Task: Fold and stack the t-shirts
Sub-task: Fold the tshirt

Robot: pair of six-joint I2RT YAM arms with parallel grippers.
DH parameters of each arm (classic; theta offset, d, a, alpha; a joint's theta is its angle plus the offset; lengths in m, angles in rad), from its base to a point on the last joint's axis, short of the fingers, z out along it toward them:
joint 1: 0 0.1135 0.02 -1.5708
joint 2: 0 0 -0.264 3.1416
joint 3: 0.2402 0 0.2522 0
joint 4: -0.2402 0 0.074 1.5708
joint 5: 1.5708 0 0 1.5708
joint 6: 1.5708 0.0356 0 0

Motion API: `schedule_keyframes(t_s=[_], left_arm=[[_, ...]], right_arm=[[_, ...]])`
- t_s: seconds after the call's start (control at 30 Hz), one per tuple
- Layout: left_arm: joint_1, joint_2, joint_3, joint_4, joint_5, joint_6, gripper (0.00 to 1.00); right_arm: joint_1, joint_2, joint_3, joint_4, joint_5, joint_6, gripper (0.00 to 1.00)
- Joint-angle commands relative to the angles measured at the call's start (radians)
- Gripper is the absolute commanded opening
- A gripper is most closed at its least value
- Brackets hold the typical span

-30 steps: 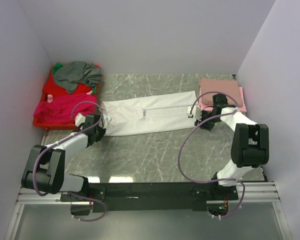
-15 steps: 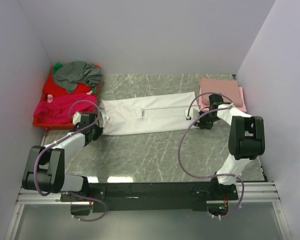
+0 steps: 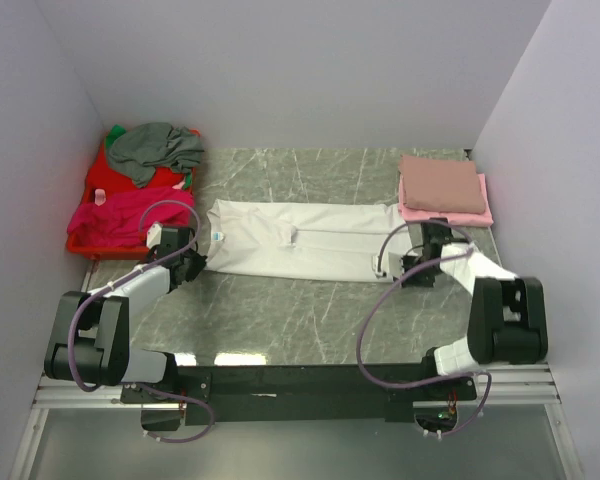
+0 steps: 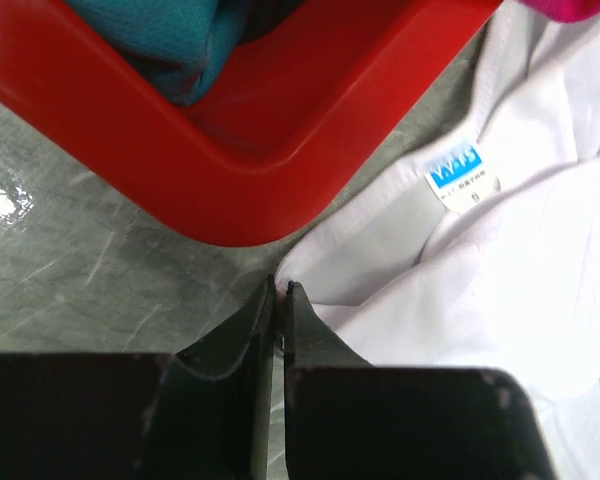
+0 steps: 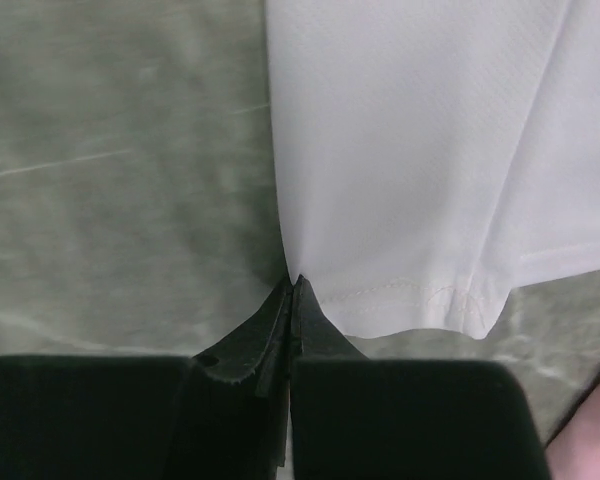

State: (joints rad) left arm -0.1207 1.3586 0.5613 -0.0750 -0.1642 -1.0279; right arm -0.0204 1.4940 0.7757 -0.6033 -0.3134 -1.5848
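Note:
A white t-shirt (image 3: 300, 240), folded into a long strip, lies across the middle of the table. Its light-blue neck label (image 4: 463, 172) is at the left end. My left gripper (image 3: 193, 262) is shut on the fabric edge by the collar (image 4: 278, 285). My right gripper (image 3: 388, 268) is shut on the near corner of the hem (image 5: 293, 280) at the strip's right end. A folded pale pink t-shirt (image 3: 440, 182) lies on another pink one at the back right. The grey (image 3: 155, 150) and magenta (image 3: 120, 215) t-shirts sit heaped in the basket.
The red plastic basket (image 3: 85, 243) stands at the back left, its corner (image 4: 280, 120) close to my left fingers. White walls close in the table on three sides. The right arm's cable (image 3: 365, 320) loops over the marbled table.
The right gripper has closed on the hem and pulled the shirt's right end toward the near edge, so the strip now slants the other way. The left gripper has barely moved.

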Motion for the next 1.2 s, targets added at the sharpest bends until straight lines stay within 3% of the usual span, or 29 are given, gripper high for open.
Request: schedule_keyframes(t_s=[0.0, 0.17, 0.23, 0.3, 0.33, 0.37, 0.4, 0.5, 0.57, 0.7, 0.93, 0.97, 1.07, 1.17], left_arm=[[0.006, -0.015, 0.019, -0.005, -0.006, 0.028, 0.03], [0.006, -0.055, 0.011, -0.015, -0.017, 0.055, 0.03], [0.006, -0.081, 0.014, -0.031, -0.005, 0.078, 0.05], [0.006, -0.116, 0.025, -0.07, 0.003, 0.098, 0.15], [0.006, -0.171, 0.031, -0.081, 0.023, 0.127, 0.23], [0.006, -0.206, 0.032, -0.092, 0.029, 0.14, 0.42], [0.006, -0.243, 0.032, -0.117, 0.035, 0.164, 0.51], [0.006, -0.387, 0.037, -0.149, 0.064, 0.199, 0.69], [0.006, -0.443, 0.055, -0.172, 0.077, 0.233, 0.75], [0.006, -0.38, 0.112, -0.096, 0.185, 0.264, 0.74], [0.001, 0.239, 0.532, 0.021, 0.408, 0.259, 0.57], [-0.005, 0.288, 0.575, 0.029, 0.425, 0.272, 0.49], [-0.036, 0.471, 0.767, -0.072, 0.418, 0.302, 0.42], [-0.069, 0.609, 0.925, -0.247, 0.326, 0.293, 0.42]], right_arm=[[-0.009, -0.151, -0.116, -0.065, 0.062, -0.05, 0.0], [-0.009, -0.326, -0.223, -0.134, 0.065, -0.06, 0.0], [-0.009, -0.392, -0.236, -0.162, 0.04, -0.028, 0.23], [-0.009, -0.435, -0.202, -0.174, 0.004, 0.021, 0.4], [-0.009, -0.445, -0.182, -0.187, -0.013, 0.084, 0.44], [-0.01, -0.452, -0.158, -0.19, -0.03, 0.121, 0.46], [-0.01, -0.457, -0.106, -0.194, -0.045, 0.156, 0.49], [-0.01, -0.427, 0.005, -0.202, -0.151, 0.284, 0.54], [-0.01, -0.385, 0.092, -0.239, -0.251, 0.344, 0.56], [-0.01, -0.273, 0.161, -0.195, -0.41, 0.506, 0.59], [-0.009, -0.256, 0.163, 0.0, -0.487, 0.781, 0.57], [-0.01, -0.264, 0.146, 0.013, -0.48, 0.789, 0.57], [-0.013, -0.281, 0.114, 0.042, -0.444, 0.796, 0.57], [-0.023, -0.276, 0.102, 0.063, -0.443, 0.806, 0.57]])
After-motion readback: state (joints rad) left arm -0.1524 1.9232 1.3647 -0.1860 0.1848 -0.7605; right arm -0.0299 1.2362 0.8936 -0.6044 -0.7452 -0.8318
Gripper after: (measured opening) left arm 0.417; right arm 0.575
